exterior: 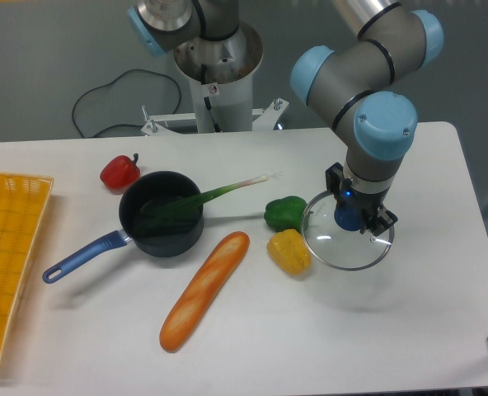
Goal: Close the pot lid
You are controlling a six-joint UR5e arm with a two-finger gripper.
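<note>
The pot [163, 221] is a small black saucepan left of the table's centre, its blue handle [83, 256] pointing to the front left. A leek [215, 195] lies across the pot's rim, its green end inside. The pot lid [348, 246], clear glass with a metal rim, is to the right, well apart from the pot. My gripper [350, 216] comes down from above, and its fingers are shut on the lid's blue knob. The lid appears to hang well above the table, with a faint shadow below it.
A green pepper [286, 212] and a yellow pepper [288, 252] lie just left of the lid. A baguette [204, 290] lies in front of the pot. A red pepper [119, 172] is behind the pot. A yellow basket [9, 264] is at the left edge.
</note>
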